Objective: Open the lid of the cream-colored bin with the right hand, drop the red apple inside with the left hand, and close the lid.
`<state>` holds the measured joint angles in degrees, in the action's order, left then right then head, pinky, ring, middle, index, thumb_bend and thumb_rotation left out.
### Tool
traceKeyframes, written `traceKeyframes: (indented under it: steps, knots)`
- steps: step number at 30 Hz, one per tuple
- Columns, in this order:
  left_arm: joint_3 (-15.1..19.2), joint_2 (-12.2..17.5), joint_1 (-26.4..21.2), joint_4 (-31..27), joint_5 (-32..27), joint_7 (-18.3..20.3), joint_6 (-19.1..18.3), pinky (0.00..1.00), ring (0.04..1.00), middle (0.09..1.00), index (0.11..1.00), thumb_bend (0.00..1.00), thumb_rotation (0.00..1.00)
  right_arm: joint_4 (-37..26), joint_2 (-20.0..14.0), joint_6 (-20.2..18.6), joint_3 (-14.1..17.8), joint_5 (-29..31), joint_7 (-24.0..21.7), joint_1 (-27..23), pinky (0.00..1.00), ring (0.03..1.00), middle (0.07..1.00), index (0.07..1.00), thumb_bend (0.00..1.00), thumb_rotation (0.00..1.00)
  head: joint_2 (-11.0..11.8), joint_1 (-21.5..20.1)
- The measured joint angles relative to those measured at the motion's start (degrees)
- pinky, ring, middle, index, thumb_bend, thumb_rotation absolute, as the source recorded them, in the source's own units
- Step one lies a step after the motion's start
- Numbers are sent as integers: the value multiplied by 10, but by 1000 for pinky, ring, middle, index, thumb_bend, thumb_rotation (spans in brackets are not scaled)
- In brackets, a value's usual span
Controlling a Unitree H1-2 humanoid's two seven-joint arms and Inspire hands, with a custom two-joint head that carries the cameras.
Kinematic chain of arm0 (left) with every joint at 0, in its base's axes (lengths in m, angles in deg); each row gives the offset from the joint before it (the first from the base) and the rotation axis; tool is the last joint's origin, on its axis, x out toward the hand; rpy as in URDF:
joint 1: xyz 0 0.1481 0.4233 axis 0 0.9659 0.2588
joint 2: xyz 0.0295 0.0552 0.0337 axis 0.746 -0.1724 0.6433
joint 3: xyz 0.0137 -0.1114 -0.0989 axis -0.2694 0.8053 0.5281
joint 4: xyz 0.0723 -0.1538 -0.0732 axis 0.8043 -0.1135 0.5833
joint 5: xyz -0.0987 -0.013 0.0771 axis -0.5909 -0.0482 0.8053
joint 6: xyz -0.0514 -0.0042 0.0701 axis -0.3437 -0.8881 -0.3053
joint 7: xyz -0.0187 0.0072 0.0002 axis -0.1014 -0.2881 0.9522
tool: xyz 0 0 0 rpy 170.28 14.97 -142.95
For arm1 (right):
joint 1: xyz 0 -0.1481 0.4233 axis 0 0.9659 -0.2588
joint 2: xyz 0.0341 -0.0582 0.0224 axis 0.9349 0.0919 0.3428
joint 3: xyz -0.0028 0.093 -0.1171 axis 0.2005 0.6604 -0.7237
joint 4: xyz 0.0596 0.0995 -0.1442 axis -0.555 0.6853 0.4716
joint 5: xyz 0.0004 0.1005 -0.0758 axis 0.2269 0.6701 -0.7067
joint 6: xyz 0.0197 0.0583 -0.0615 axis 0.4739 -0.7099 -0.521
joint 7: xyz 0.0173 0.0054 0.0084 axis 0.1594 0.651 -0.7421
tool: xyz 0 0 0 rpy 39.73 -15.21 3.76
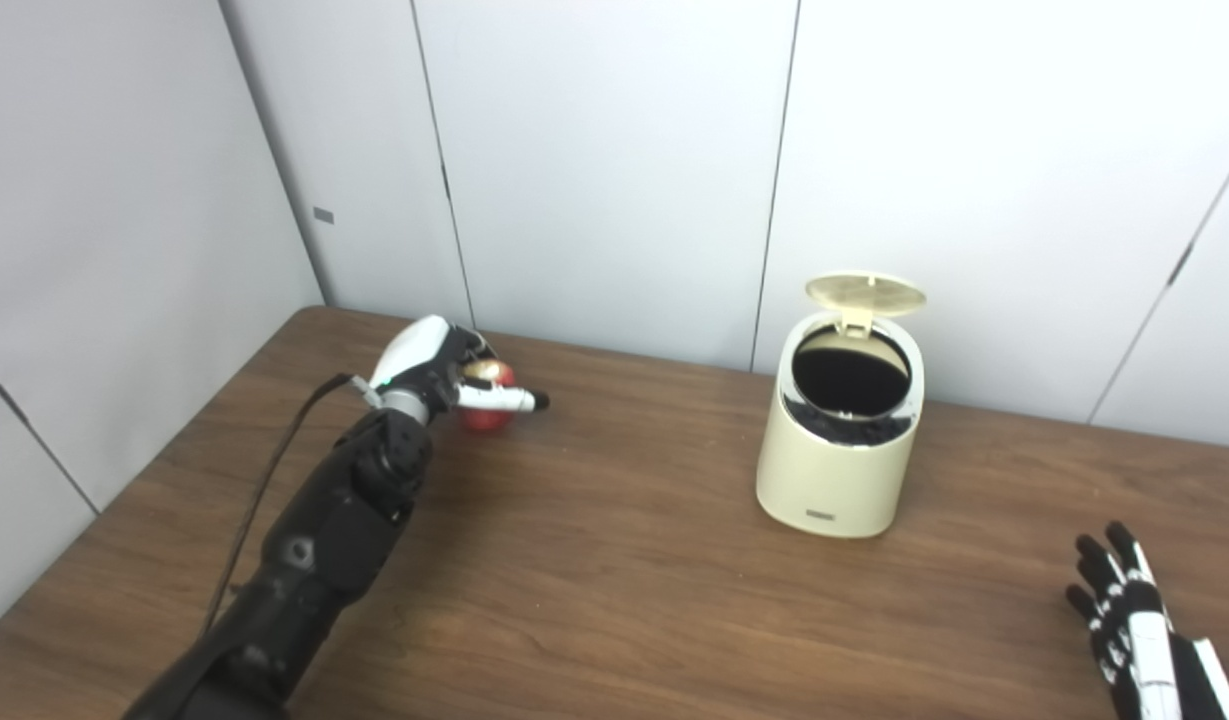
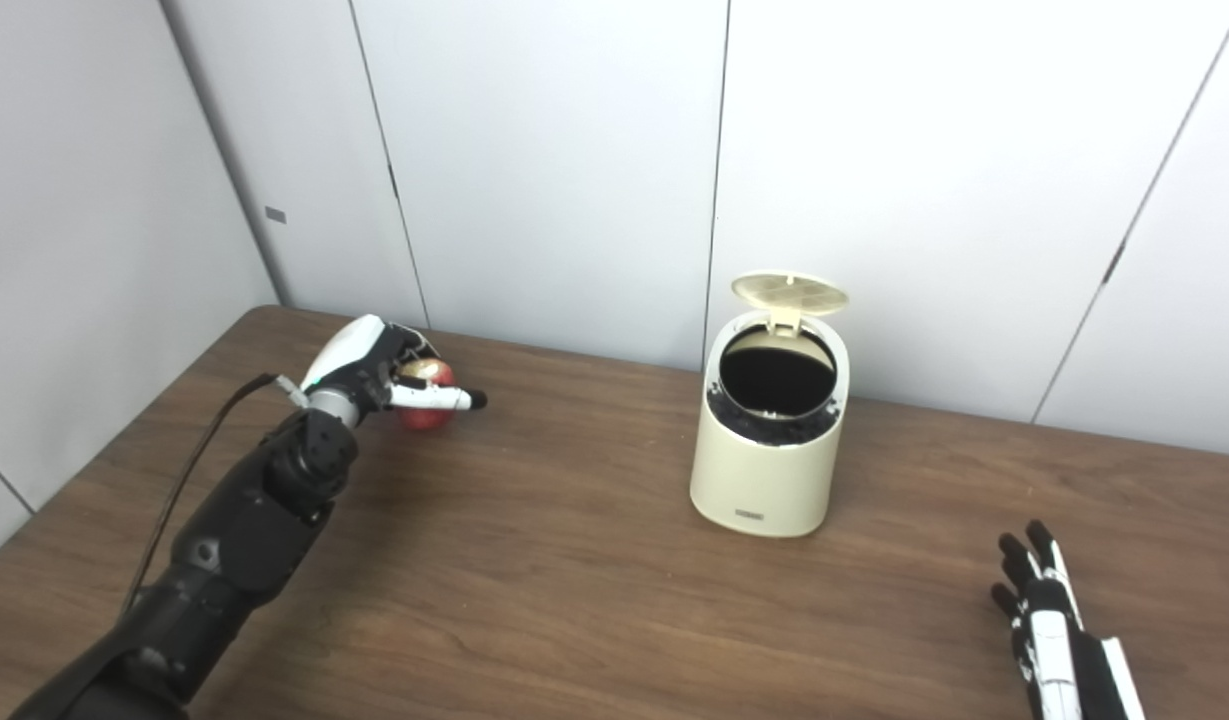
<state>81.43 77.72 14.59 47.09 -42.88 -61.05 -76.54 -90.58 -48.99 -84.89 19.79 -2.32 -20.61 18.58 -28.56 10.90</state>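
Two hands: one busy at the far left, one idle at the near right.
Left hand (image 1: pixel 444 375): wrapped over the apple (image 1: pixel 487 412), thumb stretched past its front; whether the fruit is off the table (image 1: pixel 614 600) I cannot tell.
Bin (image 1: pixel 842 470): stands right of centre, well apart from the apple.
Lid (image 1: pixel 865 293): tipped up at the back, mouth clear for a drop.
Right hand (image 2: pixel 1042 615): fingers spread, empty, resting clear of the bin, probably waiting to shut the lid.

Red apple (image 1: pixel 486 412) half hidden by left hand (image 1: pixel 436 370) (fingers across it).
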Motion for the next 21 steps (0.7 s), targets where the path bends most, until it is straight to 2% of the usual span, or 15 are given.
traceKeyframes:
  steps: [3, 7, 9, 13, 18, 21]
  knots:
    - [2, -28, 19, -59, 1, -17, 13, 341, 428, 493, 493, 475, 0, 1, 1, 0, 0, 0, 1, 0, 957, 984, 958, 994, 554, 1000, 0, -13]
    - [-3, -48, 30, -113, 19, -31, 27, 440, 442, 505, 484, 478, 0, 2, 7, 0, 0, -2, 6, 0, 945, 978, 952, 984, 593, 1000, 0, -30]
    - [-10, -56, 30, -147, 38, -41, 28, 450, 457, 506, 478, 479, 0, 2, 9, 0, 0, -3, 8, 0, 951, 979, 951, 978, 605, 996, 2, -35]
    - [-35, -78, 30, -202, 69, -47, 55, 342, 452, 554, 481, 472, 0, 2, 14, 0, -1, -5, 11, -1, 945, 973, 945, 975, 565, 1000, 9, -55]
    - [-60, -107, 31, -223, 105, -49, 88, 338, 455, 562, 483, 471, 0, 8, 15, 4, -7, -22, 18, -7, 931, 965, 944, 972, 556, 1000, 14, -75]
    - [-71, -118, 31, -225, 123, -49, 106, 346, 455, 560, 479, 471, 0, 8, 17, 5, -10, -31, 24, -9, 889, 949, 938, 972, 519, 1000, 18, -84]
